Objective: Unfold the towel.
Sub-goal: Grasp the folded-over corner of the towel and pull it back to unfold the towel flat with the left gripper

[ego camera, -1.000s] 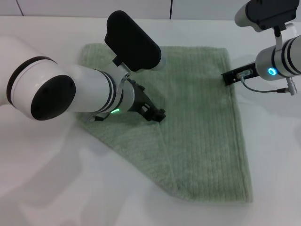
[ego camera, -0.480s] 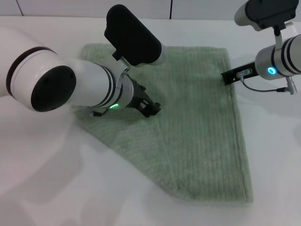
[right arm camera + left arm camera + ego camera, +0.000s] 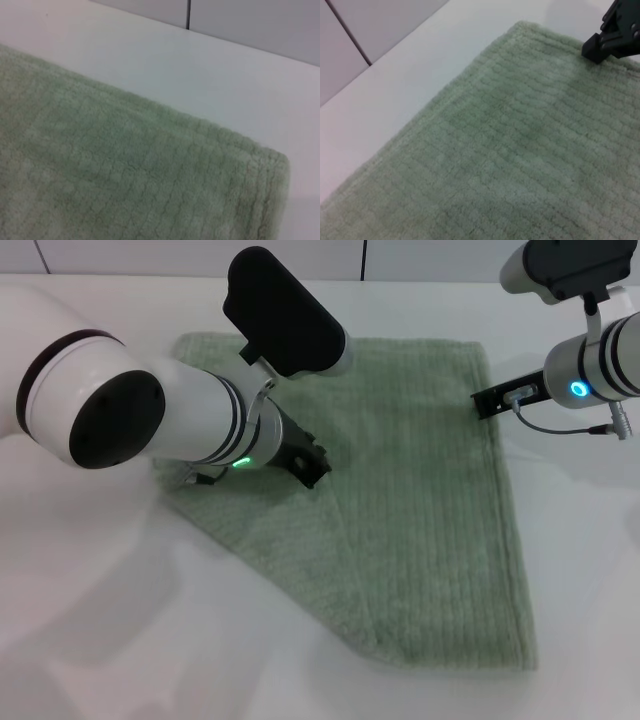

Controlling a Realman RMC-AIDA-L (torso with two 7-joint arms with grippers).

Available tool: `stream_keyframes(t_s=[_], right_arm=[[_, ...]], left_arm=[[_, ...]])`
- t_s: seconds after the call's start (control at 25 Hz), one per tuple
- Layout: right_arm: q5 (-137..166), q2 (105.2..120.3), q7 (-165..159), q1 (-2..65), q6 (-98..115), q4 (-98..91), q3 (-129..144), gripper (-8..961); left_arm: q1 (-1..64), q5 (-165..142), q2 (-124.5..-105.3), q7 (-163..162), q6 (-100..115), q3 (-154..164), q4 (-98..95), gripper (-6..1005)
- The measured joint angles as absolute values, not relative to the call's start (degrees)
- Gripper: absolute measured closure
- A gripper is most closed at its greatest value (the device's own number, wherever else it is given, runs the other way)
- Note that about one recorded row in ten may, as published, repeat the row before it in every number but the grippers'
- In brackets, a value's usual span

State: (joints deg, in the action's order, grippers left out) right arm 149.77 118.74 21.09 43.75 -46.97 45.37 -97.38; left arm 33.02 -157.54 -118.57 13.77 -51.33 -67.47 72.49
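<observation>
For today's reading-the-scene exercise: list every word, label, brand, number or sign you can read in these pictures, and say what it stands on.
None: no readable text shows anywhere.
The towel bears no tag or print.
The left gripper and right gripper show no lettering; each arm carries only a small lit indicator, not a sign.

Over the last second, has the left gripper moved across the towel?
Yes. The left gripper has drawn back toward the robot's left over the towel, away from the diagonal fold edge; the right gripper sits at the far right corner.
</observation>
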Motion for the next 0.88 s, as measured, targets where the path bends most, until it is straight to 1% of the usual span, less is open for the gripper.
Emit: stream_keyframes(t_s=[0.08,0.28,0.56,0.88], right_arm=[[149.8,118.73,21.1,43.8,-46.9,45.4,-97.4,905],[149.8,118.74,21.1,43.9,-46.5,45.3,-97.4,902],[149.8,118.74,21.1,44.0,-46.2,45.1,-97.4,899],[149.8,118.74,21.1,45.3,-44.6,42.2,-97.4,894]], left_arm=[[33.2,-157.6,-118.57,13.9,-52.0,-67.6,72.7,778],[33.7,-157.6,-118.55,14.0,-53.1,-67.9,72.9,990],[33.7,-157.9,-118.47,14.1,-54.6,-68.3,74.6,1000],[33.7,-160.0,-118.55,13.2,-68.5,-70.4,83.2,992]])
